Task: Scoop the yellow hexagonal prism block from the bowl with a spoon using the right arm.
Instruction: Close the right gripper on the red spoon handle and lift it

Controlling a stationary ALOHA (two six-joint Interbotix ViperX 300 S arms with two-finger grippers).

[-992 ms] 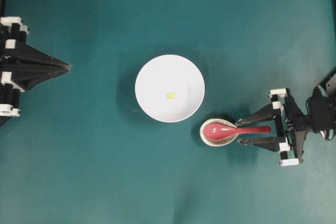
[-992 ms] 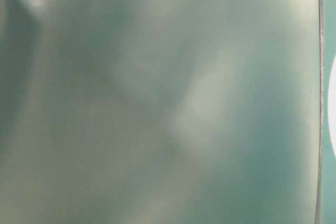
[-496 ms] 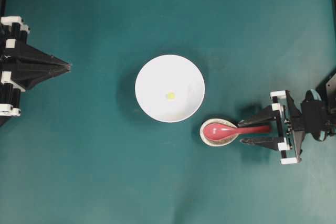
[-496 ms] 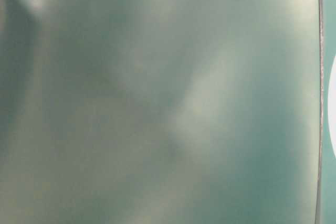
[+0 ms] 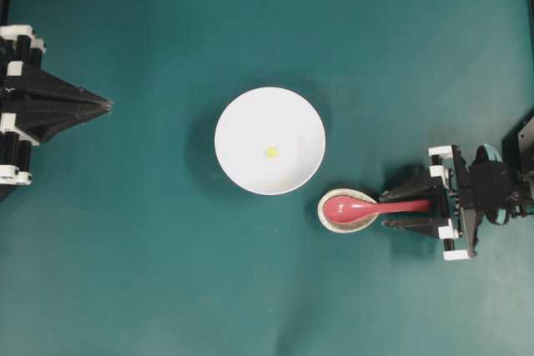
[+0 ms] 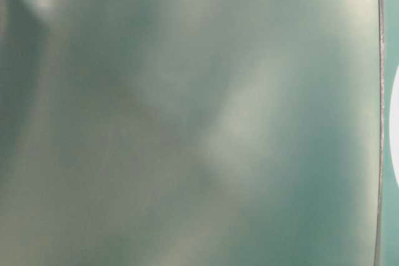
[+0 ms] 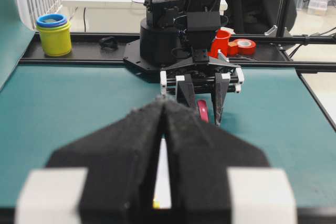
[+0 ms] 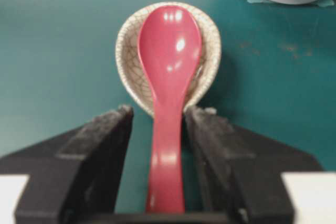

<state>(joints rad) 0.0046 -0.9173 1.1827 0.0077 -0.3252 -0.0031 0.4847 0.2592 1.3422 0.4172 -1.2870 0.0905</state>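
one white bowl (image 5: 269,140), one yellow block (image 5: 270,152), one red spoon (image 5: 367,207), one spoon rest (image 5: 330,219), two pincers

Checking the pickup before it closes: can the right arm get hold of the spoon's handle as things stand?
Probably yes. The right gripper is open, one finger either side of the spoon handle, not yet gripping it. The scoop lies in the spoon rest.

The overhead view looks straight down on the whole table (image 5: 150,289); the table-level view sits too close, all blur; the left wrist view faces level across toward the opposite arm; the right wrist view looks closely down on the spoon (image 8: 169,77), shared with the overhead.
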